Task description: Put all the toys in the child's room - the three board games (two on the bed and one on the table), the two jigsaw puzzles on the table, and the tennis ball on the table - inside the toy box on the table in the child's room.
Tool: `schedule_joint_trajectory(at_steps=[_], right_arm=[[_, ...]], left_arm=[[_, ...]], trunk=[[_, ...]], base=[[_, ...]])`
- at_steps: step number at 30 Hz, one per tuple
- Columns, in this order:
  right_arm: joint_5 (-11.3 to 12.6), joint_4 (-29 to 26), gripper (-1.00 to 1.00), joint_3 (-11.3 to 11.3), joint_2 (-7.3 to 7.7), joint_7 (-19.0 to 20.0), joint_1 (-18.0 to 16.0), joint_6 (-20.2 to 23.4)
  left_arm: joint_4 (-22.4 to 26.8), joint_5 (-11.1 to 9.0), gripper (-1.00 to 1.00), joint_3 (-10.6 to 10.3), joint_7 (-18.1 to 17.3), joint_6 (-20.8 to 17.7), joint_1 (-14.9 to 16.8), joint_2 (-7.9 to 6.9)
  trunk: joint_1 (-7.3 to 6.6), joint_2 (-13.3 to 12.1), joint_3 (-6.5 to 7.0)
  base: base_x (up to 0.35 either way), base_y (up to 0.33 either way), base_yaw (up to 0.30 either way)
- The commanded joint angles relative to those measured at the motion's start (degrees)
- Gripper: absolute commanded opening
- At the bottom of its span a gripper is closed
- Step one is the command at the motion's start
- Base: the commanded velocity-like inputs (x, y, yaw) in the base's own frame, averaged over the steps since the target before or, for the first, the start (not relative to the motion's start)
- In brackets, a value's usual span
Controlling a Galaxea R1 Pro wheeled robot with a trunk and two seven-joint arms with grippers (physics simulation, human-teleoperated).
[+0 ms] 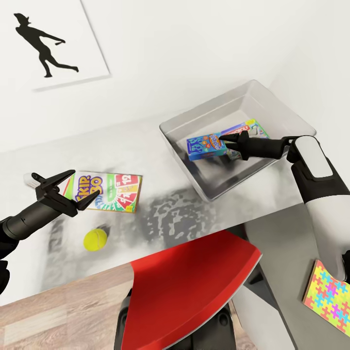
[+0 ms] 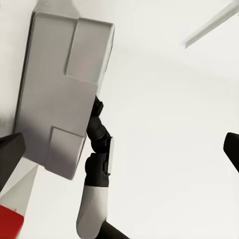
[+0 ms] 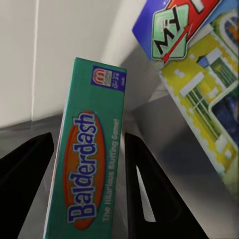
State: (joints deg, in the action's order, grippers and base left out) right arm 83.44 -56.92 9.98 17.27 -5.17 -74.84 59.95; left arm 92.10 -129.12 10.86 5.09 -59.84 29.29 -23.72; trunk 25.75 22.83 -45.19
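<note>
The light grey toy box point(image 1: 214, 187) stands at the right end of the white table point(image 1: 146, 146). Inside it the blue Balderdash board game point(image 1: 206, 147) leans on its edge over another colourful board game point(image 1: 255, 128). My right gripper point(image 1: 231, 142) is open, its fingers straddling the Balderdash box point(image 3: 84, 164) with a gap on one side. The Skip-Bo board game point(image 1: 114, 191) lies flat on the table, and my left gripper point(image 1: 86, 183) hovers open over its left end. The tennis ball point(image 1: 95, 239) rests near the table's front edge. A jigsaw puzzle point(image 1: 328, 296) lies on a grey surface at lower right.
A red chair point(image 1: 194, 287) sits close in front of the table, below the toy box. A framed silhouette picture point(image 1: 53, 43) hangs on the white wall behind. The left wrist view looks across at the toy box's outer wall point(image 2: 55, 99) and my right arm point(image 2: 97, 164).
</note>
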Motion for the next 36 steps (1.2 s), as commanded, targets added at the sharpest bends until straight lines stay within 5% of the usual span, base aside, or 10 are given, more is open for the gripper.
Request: schedule_joint_trajectory(at_steps=[1, 16, 17, 36], right_arm=[[0.7, 0.0, -1.00, 0.1, 0.05, -0.5, 0.0, 0.0], [0.7, 0.0, -1.00, 0.1, 0.05, -1.1, 0.1, -0.1], [0.7, 0.0, 1.00, 0.1, 0.05, -1.1, 0.1, -0.1], [0.7, 0.0, 1.00, 0.1, 0.05, -1.3, 0.0, -0.4]], left_arm=[[0.0, -0.5, 1.00, 0.0, 0.5, -0.2, 0.0, 0.00], [0.0, -0.5, 1.00, 0.0, 0.5, -0.2, 0.0, -0.01], [0.0, -0.5, 1.00, 0.0, 0.5, -0.2, 0.0, -0.01], [0.0, -0.5, 1.00, 0.0, 0.5, -0.2, 0.0, -0.01]], trunk=[[0.03, 0.1, -0.10], [0.03, 0.1, -0.23], [0.03, 0.1, -0.23], [0.03, 0.1, -0.23]], base=[[0.000, 0.000, 0.000], [0.000, 0.000, 0.000], [0.000, 0.000, 0.000], [0.000, 0.000, 0.000]])
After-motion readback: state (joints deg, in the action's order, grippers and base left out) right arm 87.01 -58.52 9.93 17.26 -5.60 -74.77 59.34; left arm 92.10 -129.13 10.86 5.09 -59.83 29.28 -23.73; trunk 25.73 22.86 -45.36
